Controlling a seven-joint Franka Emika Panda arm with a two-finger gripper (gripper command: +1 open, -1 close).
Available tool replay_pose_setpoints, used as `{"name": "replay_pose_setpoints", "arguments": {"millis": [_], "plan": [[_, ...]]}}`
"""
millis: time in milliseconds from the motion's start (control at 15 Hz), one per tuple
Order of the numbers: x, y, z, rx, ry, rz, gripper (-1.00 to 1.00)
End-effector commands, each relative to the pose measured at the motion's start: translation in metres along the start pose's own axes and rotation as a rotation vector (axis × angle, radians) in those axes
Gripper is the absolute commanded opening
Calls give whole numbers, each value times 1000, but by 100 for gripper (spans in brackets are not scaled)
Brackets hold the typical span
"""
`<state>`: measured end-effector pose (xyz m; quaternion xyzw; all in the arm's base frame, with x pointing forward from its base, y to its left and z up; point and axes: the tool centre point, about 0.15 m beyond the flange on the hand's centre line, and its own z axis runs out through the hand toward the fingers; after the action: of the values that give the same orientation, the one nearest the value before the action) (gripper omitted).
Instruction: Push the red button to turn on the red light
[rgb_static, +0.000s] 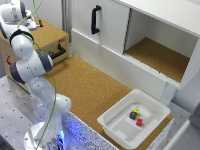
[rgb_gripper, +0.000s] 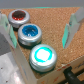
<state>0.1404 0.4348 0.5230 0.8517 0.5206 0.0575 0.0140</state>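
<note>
Wrist view, nearest first: green button (rgb_gripper: 41, 56), lit bright, sits closest to the camera on the cork top of the box. Next back, blue button (rgb_gripper: 29, 32), unlit. Farthest, red button (rgb_gripper: 18, 17), dark, not glowing, metal ring round it. The three run in a slanted row, each just beside the next, not touching. Claw (rgb_gripper: 41, 31) spread wide, holding nothing; one finger (rgb_gripper: 73, 26) at one side of the frame, the other at the opposite side, blue button roughly between them. Claw is off the red button.

Exterior view: white bin (rgb_static: 116, 129) nearest, on the cork tabletop (rgb_static: 90, 87) at its front corner, with small blocks inside, red block (rgb_static: 139, 121), a dark one (rgb_static: 133, 115) and a yellow one (rgb_static: 136, 111), close together. Robot base at the exterior view's left, arm (rgb_static: 31, 65) rising and bending back. Claw hangs over the cardboard box (rgb_static: 50, 37) at the far left; buttons are too small to make out here. Behind the tabletop, white cabinet (rgb_static: 165, 25), black handle (rgb_static: 95, 19) on its shut door, open compartment with cork floor at the exterior view's right.
</note>
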Motion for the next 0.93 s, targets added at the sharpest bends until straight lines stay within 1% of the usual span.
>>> {"name": "replay_pose_setpoints", "arguments": {"millis": [0,67,133,333,400,467,533,600,733,800,867], "plan": [[4,11,-4,8,27,19,100],[8,19,-6,-3,31,15,100],[12,23,-5,5,35,3,100],[29,21,7,20,5,-62,100],[36,19,8,28,3,-75,100],[43,14,8,22,3,-96,100],[50,8,7,11,-9,-123,100],[56,5,6,25,-17,-128,100],[66,-4,5,23,-39,-160,100],[72,-10,6,16,-51,-189,100],[80,-15,8,-7,-72,-215,100]]}}
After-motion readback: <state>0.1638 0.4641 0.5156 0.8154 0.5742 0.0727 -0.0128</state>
